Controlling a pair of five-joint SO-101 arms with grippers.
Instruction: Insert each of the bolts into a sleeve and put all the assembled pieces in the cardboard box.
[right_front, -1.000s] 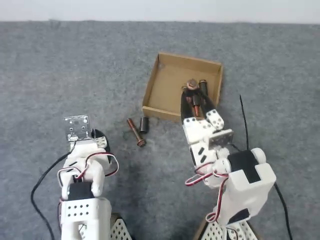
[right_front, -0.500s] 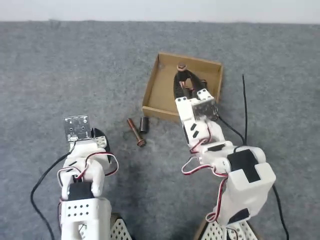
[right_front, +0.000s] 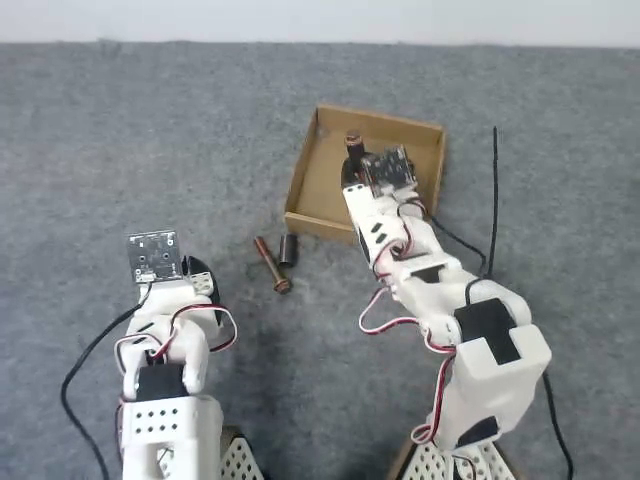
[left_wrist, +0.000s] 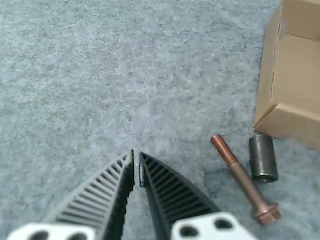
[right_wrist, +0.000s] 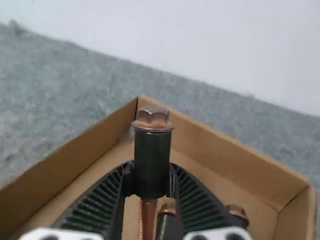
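Grips a sleeved bolt (right_wrist: 151, 150) in the right hand (right_wrist: 150, 175), fingers closed around its dark body, over the cardboard box (right_front: 303, 175) toward the carpet's (right_front: 130, 120) far edge, and holds the left hand (left_wrist: 136, 161) empty, all but shut, nearer the front edge, near a loose bolt (left_wrist: 240, 177) and loose sleeve (left_wrist: 263, 158) lying side by side

Copper bolt (left_wrist: 241, 176), blk sleeve (left_wrist: 263, 158), brown box (right_front: 318, 224) (cardboard), speckled gry mat (right_front: 150, 130)

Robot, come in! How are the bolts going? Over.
Right gripper shut on sleeved bolt over cardboard box. Left gripper shut, empty. Loose bolt, sleeve on carpet.
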